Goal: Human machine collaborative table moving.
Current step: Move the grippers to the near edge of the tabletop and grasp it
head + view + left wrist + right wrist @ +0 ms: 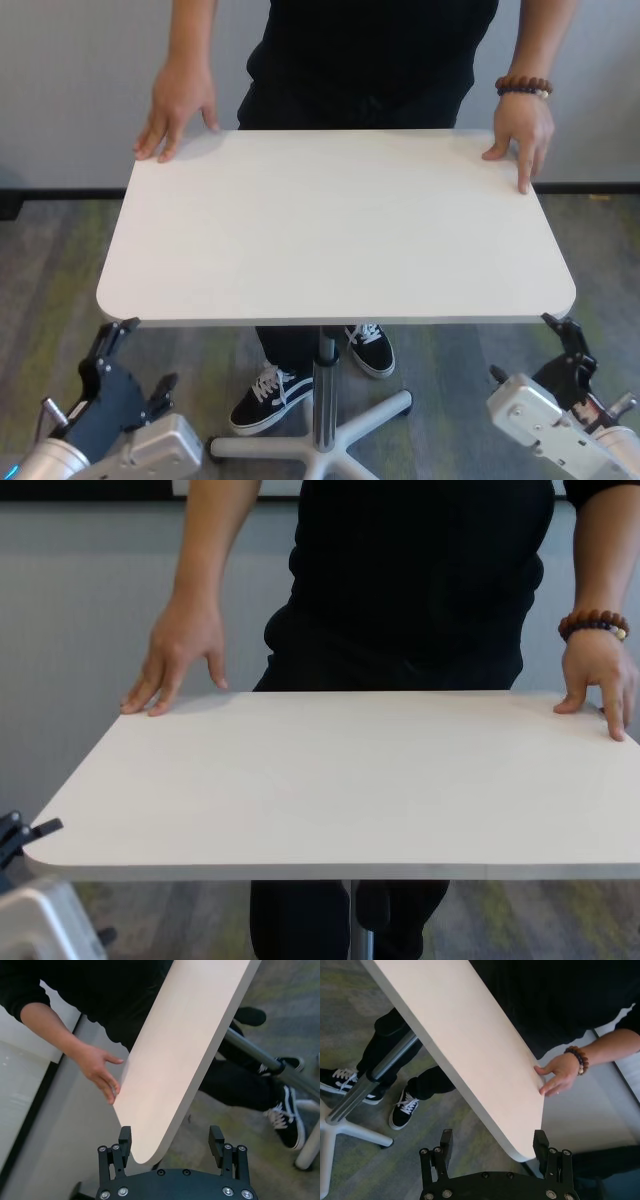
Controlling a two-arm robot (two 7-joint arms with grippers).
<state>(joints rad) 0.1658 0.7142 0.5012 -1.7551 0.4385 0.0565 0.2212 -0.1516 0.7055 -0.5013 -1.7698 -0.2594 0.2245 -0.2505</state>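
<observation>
Head view: table far corners under human hands.

The large white rectangular tabletop stands between the black-topped person behind and both black two-finger grippers at its near corners.

A man in black rests both hands on the far corners of a level white table, while the left claw and right claw straddle its near corners, jaws spread wide.
</observation>
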